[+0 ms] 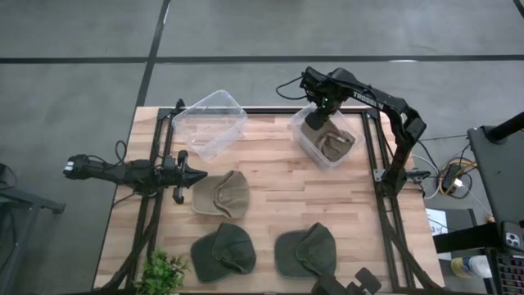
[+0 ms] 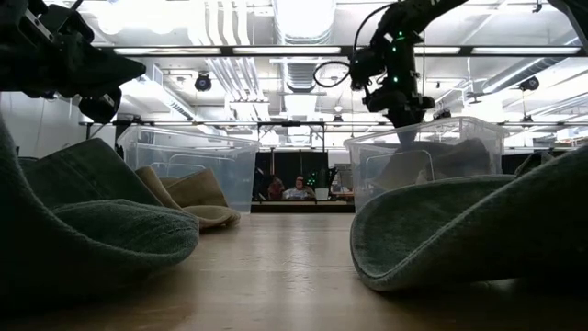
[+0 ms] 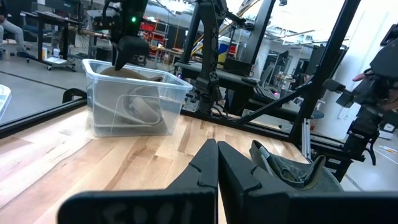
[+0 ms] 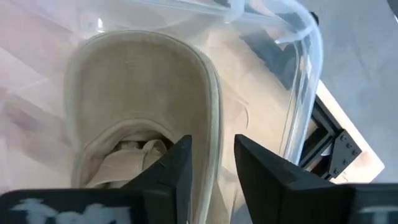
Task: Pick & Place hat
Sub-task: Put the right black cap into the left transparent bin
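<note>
The beige fabric hat (image 1: 331, 145) lies inside the clear plastic bin (image 1: 302, 141) at the right rear of the light wooden table (image 1: 278, 184), brim curved upward, filling most of it. The right gripper (image 1: 318, 120) hangs over the bin's rear edge, just above the hat; its 2 dark fingers (image 4: 171, 167) stand slightly apart with the hat's brim edge showing in the gap, gripping nothing. A second clear plastic bin (image 1: 210, 123) sits at the left rear, tilted. On the tabletop lie 3 more caps: a tan cap (image 1: 221, 195) near the middle left and 2 dark green caps (image 1: 223, 252) along the front. The left gripper (image 1: 195, 175) waits beside the tan cap, fingers pressed together, holding nothing.
</note>
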You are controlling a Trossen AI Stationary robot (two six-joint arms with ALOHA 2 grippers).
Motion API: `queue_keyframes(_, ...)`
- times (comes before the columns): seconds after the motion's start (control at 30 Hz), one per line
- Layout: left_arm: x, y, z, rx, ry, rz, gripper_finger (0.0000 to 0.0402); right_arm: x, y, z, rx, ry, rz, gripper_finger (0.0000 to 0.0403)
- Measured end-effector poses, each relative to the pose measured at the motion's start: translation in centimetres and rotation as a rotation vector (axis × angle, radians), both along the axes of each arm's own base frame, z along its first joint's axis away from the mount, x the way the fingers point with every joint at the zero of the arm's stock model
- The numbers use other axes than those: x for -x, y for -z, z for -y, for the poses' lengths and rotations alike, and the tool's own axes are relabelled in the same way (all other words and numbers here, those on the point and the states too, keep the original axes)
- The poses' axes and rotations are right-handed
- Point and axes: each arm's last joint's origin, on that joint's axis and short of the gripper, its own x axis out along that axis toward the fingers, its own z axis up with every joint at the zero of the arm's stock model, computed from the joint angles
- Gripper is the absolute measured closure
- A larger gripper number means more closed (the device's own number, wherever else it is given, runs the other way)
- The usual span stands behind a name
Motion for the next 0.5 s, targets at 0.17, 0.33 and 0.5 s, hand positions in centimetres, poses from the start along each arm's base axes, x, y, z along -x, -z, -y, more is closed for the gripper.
queue_keyframes(0.17,0.0,0.0,0.0,0.000,0.000,0.000,0.0399,0.1,-1.9,-0.3,0.000,0.001,-0.001,0.0281)
queue_keyframes(0.33,0.0,0.0,0.0,0.000,0.000,0.000,0.0399,-0.1,-3.7,-1.5,-0.007,-0.038,0.019,0.0280)
queue_keyframes(0.5,0.0,0.0,0.0,0.000,0.000,0.000,0.0399,-0.9,-4.7,-3.9,-0.025,-0.114,0.065,0.0280)
